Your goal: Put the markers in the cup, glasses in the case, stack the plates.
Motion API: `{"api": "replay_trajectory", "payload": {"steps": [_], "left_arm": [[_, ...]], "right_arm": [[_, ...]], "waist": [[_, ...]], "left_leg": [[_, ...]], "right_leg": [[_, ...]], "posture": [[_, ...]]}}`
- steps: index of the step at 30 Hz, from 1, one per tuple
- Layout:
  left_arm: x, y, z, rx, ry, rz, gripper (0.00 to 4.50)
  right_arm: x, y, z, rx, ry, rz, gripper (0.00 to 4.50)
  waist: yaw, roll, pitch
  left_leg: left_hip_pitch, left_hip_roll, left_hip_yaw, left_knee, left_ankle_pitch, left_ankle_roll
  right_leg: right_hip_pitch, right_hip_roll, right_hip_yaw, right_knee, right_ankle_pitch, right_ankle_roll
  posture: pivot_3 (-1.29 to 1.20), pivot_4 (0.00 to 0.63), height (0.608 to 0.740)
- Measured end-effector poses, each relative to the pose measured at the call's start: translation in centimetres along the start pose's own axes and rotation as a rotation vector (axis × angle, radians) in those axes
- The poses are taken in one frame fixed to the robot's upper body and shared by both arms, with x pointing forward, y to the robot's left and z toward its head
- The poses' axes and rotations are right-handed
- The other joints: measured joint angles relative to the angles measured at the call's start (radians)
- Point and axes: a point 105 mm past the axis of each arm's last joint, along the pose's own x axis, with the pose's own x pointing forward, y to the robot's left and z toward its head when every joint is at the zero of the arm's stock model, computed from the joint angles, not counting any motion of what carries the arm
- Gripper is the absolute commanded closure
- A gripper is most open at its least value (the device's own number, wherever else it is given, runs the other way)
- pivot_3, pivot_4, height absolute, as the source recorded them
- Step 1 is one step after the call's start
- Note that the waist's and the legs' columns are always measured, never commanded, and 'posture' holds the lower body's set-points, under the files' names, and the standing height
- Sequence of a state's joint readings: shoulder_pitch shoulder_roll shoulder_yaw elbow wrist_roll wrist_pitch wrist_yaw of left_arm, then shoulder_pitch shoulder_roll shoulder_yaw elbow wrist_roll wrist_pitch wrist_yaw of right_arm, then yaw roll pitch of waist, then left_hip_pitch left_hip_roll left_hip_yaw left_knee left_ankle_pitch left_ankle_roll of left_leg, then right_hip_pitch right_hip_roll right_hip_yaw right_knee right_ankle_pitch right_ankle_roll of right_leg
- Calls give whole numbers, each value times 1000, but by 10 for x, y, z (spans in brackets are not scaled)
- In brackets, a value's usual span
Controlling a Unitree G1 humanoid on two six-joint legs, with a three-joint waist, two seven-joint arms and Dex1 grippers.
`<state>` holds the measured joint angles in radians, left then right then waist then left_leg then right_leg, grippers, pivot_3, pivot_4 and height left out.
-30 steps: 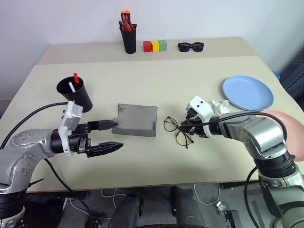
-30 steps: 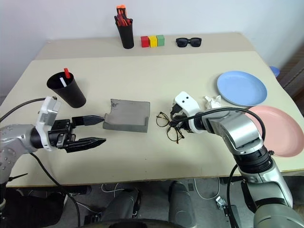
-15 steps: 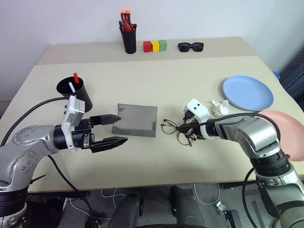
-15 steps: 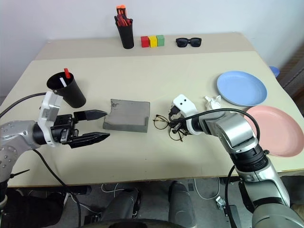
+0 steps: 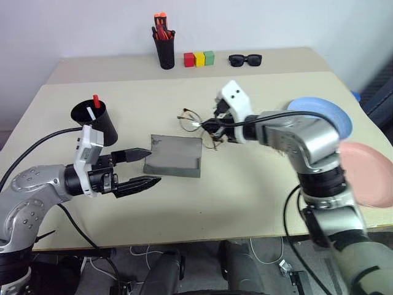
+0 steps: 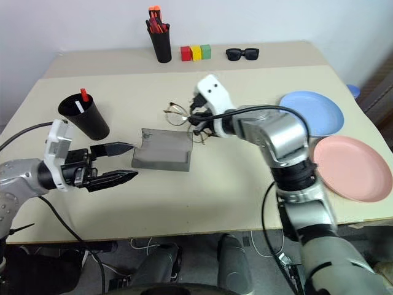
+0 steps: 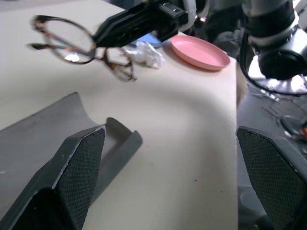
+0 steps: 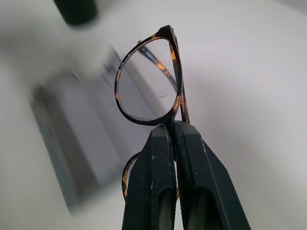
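1. Right gripper (image 8: 173,132): fingers clenched on the bridge of the glasses (image 5: 195,123), which hang in the air above the table (image 5: 245,184), over the far right corner of the case (image 5: 176,155).
2. Case lies open and flat near mid-table.
3. Left gripper (image 5: 140,167): fingers spread wide, grasping nothing, level just beside the case's left edge.
4. Cup (image 5: 95,120) stands at the left, beyond the left gripper; both markers (image 5: 94,106) stand inside it, red end up.
5. Blue plate (image 6: 311,112) and pink plate (image 6: 351,166) sit side by side at the right, unstacked.
6. Crumpled white paper (image 7: 142,51) lies near the pink plate.
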<state>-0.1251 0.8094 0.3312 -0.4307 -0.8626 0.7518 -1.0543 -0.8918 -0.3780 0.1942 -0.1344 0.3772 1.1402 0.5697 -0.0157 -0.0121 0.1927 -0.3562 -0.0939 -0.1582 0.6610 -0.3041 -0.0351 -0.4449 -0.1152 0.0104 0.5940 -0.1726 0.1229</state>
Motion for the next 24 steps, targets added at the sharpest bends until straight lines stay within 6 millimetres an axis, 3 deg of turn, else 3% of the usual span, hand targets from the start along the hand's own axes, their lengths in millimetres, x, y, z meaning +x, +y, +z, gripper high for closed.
{"api": "replay_trajectory", "payload": {"steps": [6, 8, 14, 20, 24], "left_arm": [[-3, 0, -5, -4, -1, 24, 0], [-3, 0, -8, -14, 0, 29, 0], [-4, -1, -10, -12, 1, 42, 0], [-4, -1, -8, 9, -9, 44, 0], [-4, 3, -7, 22, -13, 52, 0]], "right_arm": [[40, 39, 7, 54, -84, 115, 4458], [47, 47, 0, 73, -77, 137, 4458], [54, 47, -54, -5, 66, 128, 4458], [51, 45, -54, -86, 64, 154, 4458], [46, 45, -55, -116, 71, 180, 3112]], "waist": [[-2, 0, 0], [0, 0, 0], [-2, 1, 0], [-4, 1, 0], [-1, 1, 0]], "left_leg": [[0, 0, 0, 0, 0, -1], [0, 0, 0, -1, 0, -1], [0, 0, 0, -1, -1, -1], [1, 1, 0, -1, -1, -1], [1, 1, 1, -1, -1, -1]], "right_leg": [[-1, 0, 1, 1, 0, -1], [-1, 0, 1, 1, 0, -1], [-1, 1, 1, 1, 0, -1], [-1, 3, 1, 1, 1, -1], [-1, 3, 1, 1, 1, -1]], "posture": [[0, 150, 740], [0, 150, 740], [0, 150, 740], [0, 150, 740], [0, 150, 740]]}}
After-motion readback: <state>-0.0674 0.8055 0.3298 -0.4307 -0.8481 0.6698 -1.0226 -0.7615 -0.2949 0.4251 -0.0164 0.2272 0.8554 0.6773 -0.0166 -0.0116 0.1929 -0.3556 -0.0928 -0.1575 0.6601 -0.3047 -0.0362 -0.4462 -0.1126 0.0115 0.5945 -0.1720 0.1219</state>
